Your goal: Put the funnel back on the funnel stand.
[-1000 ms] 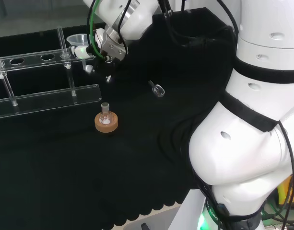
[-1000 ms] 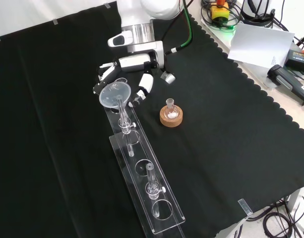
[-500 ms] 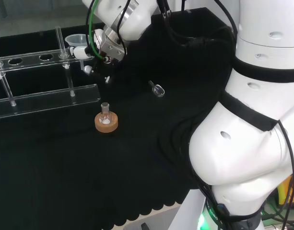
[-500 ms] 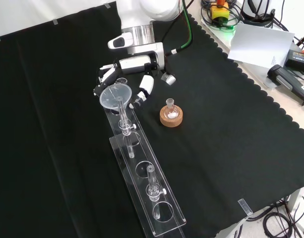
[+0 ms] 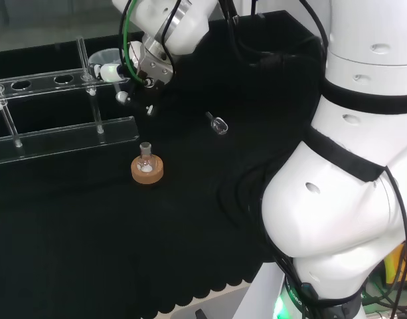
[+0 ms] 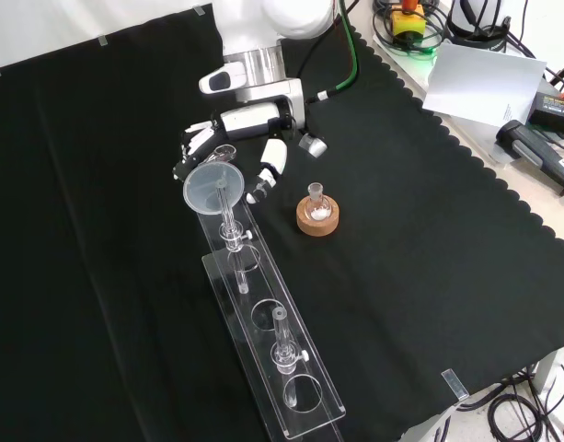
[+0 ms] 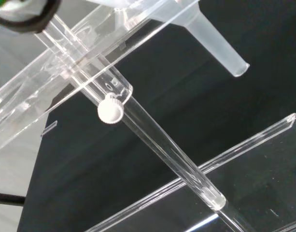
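Front view, near to far: a clear funnel stand [image 6: 263, 318] runs up the black-clothed table [image 6: 429, 276] toward the arm, its upper shelf pierced by round holes and carried on clear posts. To its right a small flask [image 6: 316, 201] sits upright in a cork ring [image 6: 316, 219], with a little white matter at the flask's bottom. Beyond it a small clear stopper [image 6: 311, 144] lies on the cloth. At the stand's far end the funnel [image 6: 212, 181] hangs mouth up, held by the stand, the hand's fingers [image 6: 266, 166] opening beside the funnel's rim.

Wrist view: the funnel's spout [image 7: 220, 48] projects below the shelf edge [image 7: 90, 53], clear of the lower plate [image 7: 244, 159]; a post [image 7: 157, 140] with a white screw [image 7: 110, 109] stands beside it.

Head view: the funnel's mouth [image 5: 103, 58] lies level with the shelf's far-right end, beside the fingers.
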`<state>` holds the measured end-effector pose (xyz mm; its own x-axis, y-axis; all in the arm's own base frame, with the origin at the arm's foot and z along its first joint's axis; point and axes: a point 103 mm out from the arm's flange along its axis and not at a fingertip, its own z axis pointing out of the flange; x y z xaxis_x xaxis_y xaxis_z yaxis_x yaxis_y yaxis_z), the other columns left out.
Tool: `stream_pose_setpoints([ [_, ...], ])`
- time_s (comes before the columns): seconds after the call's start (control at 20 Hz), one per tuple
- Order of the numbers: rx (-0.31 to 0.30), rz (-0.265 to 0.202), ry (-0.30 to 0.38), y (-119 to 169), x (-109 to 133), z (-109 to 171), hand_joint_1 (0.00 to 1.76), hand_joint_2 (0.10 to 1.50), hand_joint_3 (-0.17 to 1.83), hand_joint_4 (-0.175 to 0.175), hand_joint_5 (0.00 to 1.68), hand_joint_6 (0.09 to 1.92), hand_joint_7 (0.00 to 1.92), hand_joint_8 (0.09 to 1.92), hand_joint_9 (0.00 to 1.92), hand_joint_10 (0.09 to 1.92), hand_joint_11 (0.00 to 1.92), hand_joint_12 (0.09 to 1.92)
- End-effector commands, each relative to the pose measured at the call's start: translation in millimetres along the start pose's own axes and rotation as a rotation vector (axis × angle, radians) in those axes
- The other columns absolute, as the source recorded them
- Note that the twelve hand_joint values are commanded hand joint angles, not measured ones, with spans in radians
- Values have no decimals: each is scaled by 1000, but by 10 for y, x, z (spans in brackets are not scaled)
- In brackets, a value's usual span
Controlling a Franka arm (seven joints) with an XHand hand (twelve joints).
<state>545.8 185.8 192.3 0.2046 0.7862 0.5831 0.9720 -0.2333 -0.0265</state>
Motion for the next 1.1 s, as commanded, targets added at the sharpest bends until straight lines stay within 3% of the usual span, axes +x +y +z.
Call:
stream_pose_setpoints([
  [0.05,13,-12,-34,-5,23,-56,573,576,319,13,421,87,493,544,317,772,0,1263],
  [0.65,-10,-40,-39,0,93,-210,522,590,220,9,365,87,407,556,240,827,0,1190],
  [1.1,-51,-67,-67,57,142,-520,513,595,202,11,345,87,398,565,225,838,0,1185],
])
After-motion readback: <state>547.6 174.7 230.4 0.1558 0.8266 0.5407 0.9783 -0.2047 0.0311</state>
